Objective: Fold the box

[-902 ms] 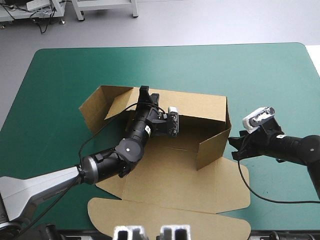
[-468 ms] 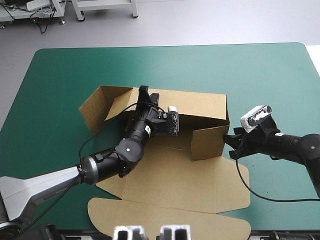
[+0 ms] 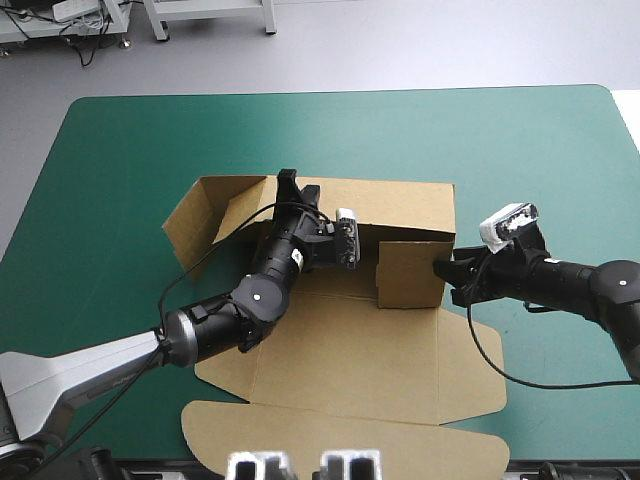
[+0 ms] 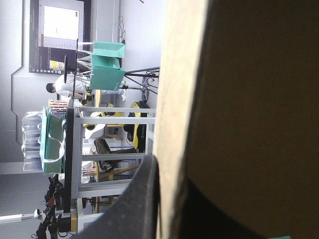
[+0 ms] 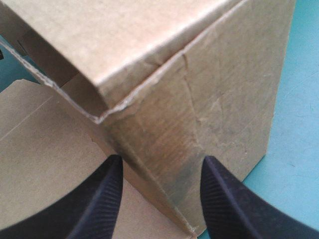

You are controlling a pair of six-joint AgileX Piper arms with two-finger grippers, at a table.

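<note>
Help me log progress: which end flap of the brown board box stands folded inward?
The right end flap, by the right gripper, squared against the back wall; the left end flap splays outward.

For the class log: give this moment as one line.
left claw: grips box back wall | right claw: open astride right wall

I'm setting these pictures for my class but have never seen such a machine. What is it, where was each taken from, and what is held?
A robot with two arms works at a teal-green table. The wide picture looks down from above and behind it. The other two come from cameras on each wrist, looking forward. On the table lies a brown box, half folded: back and right walls raised, lid flat. The left fingers, black, pinch the back wall. The right fingers stand open at the right wall's corner, holding nothing.
</note>
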